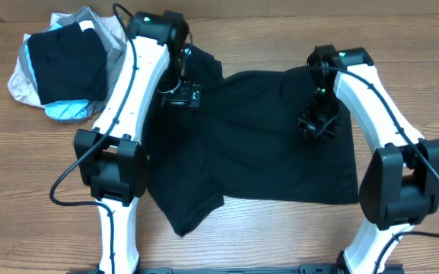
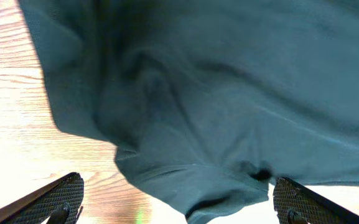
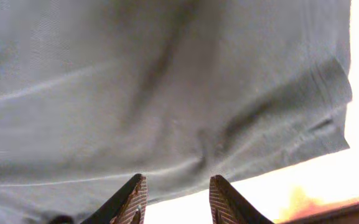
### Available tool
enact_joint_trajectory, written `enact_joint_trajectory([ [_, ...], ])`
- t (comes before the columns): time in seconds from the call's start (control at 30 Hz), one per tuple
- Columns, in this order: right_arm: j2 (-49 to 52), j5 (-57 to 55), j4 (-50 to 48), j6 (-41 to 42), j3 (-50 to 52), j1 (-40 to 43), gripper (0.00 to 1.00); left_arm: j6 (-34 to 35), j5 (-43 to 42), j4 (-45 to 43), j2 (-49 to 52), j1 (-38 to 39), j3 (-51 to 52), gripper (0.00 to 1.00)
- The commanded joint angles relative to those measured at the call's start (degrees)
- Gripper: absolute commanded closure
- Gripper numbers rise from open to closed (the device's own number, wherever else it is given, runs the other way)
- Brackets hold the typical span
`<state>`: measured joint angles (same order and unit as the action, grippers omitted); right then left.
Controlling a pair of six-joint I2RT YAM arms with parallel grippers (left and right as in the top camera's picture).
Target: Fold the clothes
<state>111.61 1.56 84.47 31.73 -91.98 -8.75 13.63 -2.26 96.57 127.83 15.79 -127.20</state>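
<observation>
The black shirt (image 1: pixel 265 152) lies spread and rumpled across the middle of the wooden table, with a flap hanging toward the front left. My left gripper (image 1: pixel 181 95) is over the shirt's far left part. In the left wrist view the jaws (image 2: pixel 179 199) are wide open, with a folded edge of the shirt (image 2: pixel 229 93) between them, not gripped. My right gripper (image 1: pixel 318 122) is over the shirt's right part. In the right wrist view its fingers (image 3: pixel 178 186) are open at the hem of the shirt (image 3: pixel 167 93), holding nothing. No lettering shows.
A stacked pile of black, grey, beige and light-blue garments (image 1: pixel 59 68) sits at the far left corner. Bare wood table (image 1: pixel 280 243) shows in front of the shirt and to the right of it. The arm bases stand at the front edge.
</observation>
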Motion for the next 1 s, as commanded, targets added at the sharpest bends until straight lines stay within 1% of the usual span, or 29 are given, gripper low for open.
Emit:
enact_joint_trajectory([
  [0.0,-7.21,-3.48,-0.22,1.6,4.44,0.15,0.62,0.96,-2.25,0.26,-5.88,1.03,3.23,0.0],
  [0.17,-14.6,-3.61,-4.57,1.53,15.17,1.7,0.53,1.44,-2.19,-0.94,-15.82,1.95,17.18,0.0],
  [0.23,-16.83,-1.92,-7.65,1.49,19.32,2.56,0.49,1.62,-4.63,-4.87,-20.96,2.29,24.7,0.0],
  [0.27,-17.49,-0.85,-9.09,1.27,20.85,2.99,0.46,1.64,-5.84,-7.19,-23.58,2.62,28.57,0.0],
  [0.3,-17.86,0.09,-10.45,1.27,22.1,3.39,0.4,1.64,-7.37,-9.64,-26.16,3.02,32.48,0.0],
  [0.33,-17.88,1.16,-11.69,1.14,23.1,3.78,0.38,1.64,-8.9,-12.17,-28.74,3.54,36.83,0.0],
  [0.43,-17.75,5.97,-16.61,0.63,26.01,5.09,0.3,2.49,-12.85,-18.36,-33.22,5.33,46.9,0.0],
  [0.5,-17.75,9.2,-20.04,-0.59,28.04,5.97,0.28,4.59,-14.56,-22.99,-34.23,6.73,53.24,0.01],
  [0.53,-17.75,10.51,-21.31,-0.61,28.92,6.36,0.3,5.46,-15.19,-24.87,-34.21,7.37,55.78,0.03],
  [0.57,-17.75,11.41,-22.32,-0.59,29.66,6.78,0.34,6.08,-15.76,-26.88,-34.14,8.0,58.27,0.05],
  [0.67,-17.75,11.47,-23.39,-0.59,31.45,7.96,0.48,9.2,-16.02,-32.76,-33.57,9.68,65.35,0.2],
  [0.73,-17.75,11.41,-23.37,-0.61,32.44,8.74,0.59,10.19,-16.02,-35.95,-33.33,9.99,69.02,0.3],
  [0.8,-17.75,11.41,-23.85,-0.61,33.44,9.44,0.65,11.13,-15.32,-39.15,-33.31,9.86,71.93,0.55],
  [0.87,-17.75,11.5,-25.29,-0.59,34.64,9.94,0.7,11.89,-15.37,-41.51,-33.31,9.25,73.68,0.77],
  [0.93,-17.75,12.2,-27.12,-0.59,36.22,10.45,0.77,12.33,-15.32,-42.73,-33.31,8.52,74.86,0.94],
  [0.97,-17.75,12.57,-27.98,-0.59,37.05,10.73,0.82,12.35,-15.32,-43.23,-33.27,8.24,75.49,0.96],
])
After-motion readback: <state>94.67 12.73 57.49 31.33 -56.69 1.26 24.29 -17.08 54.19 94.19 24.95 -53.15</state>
